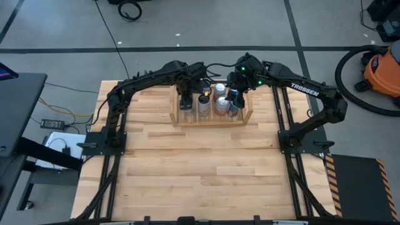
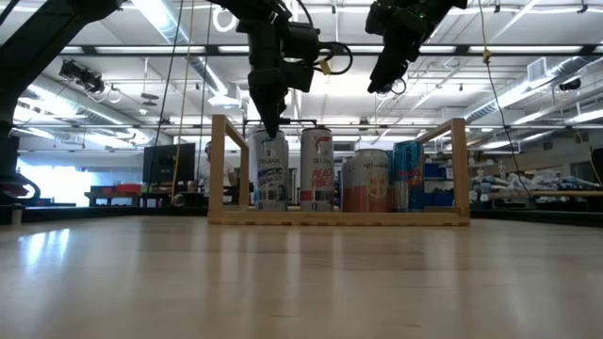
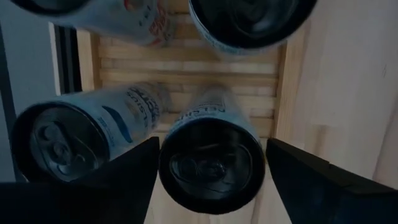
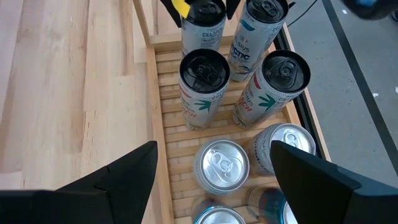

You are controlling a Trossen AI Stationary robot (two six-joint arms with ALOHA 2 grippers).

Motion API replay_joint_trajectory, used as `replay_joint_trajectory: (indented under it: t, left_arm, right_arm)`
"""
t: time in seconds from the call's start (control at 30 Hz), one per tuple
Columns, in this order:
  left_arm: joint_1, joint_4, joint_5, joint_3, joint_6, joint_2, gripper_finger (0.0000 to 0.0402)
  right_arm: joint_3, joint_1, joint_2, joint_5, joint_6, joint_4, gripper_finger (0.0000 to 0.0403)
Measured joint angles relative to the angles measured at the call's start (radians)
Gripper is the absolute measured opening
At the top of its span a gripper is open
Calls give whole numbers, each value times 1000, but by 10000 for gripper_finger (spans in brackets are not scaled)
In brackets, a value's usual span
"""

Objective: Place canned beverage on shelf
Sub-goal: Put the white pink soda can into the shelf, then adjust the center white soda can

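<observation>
The light wooden shelf (image 1: 212, 116) stands at the table's far middle and holds several upright cans. My left gripper (image 1: 186, 100) points down over the shelf's left end and is shut on a white slim can (image 2: 268, 174) in the near row. The can also shows in the left wrist view (image 3: 211, 165). My right gripper (image 2: 391, 56) hangs open and empty well above the shelf's right half, over the silver-topped cans (image 4: 221, 165). My left gripper pinches the white can near its top rim (image 3: 186, 134) between its two fingers (image 3: 134, 171), one on the can's near side and one on its far side. The fingers come from above, pointing down. The can stands upright with its bottom on the shelf's slatted base.
Other cans stand close beside the held can: a white one behind it (image 4: 258, 37) and a peach-labelled one to its right (image 2: 317, 169). The shelf's upright side boards (image 2: 218, 165) close in both ends. Bare table (image 1: 200, 169) lies in front of the shelf.
</observation>
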Motion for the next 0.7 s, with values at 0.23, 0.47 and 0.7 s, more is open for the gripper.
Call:
replay_joint_trajectory:
  t: [0.23,0.47,0.7]
  left_arm:
    - [-1,24,1,0,0,0,308]
    - [0,24,-1,0,1,-6,309]
    - [-3,-25,-17,131,-5,-8,309]
  right_arm:
    - [0,0,0,0,0,0,321]
    - [0,0,0,0,-1,0,321]
    - [0,0,0,0,-3,0,321]
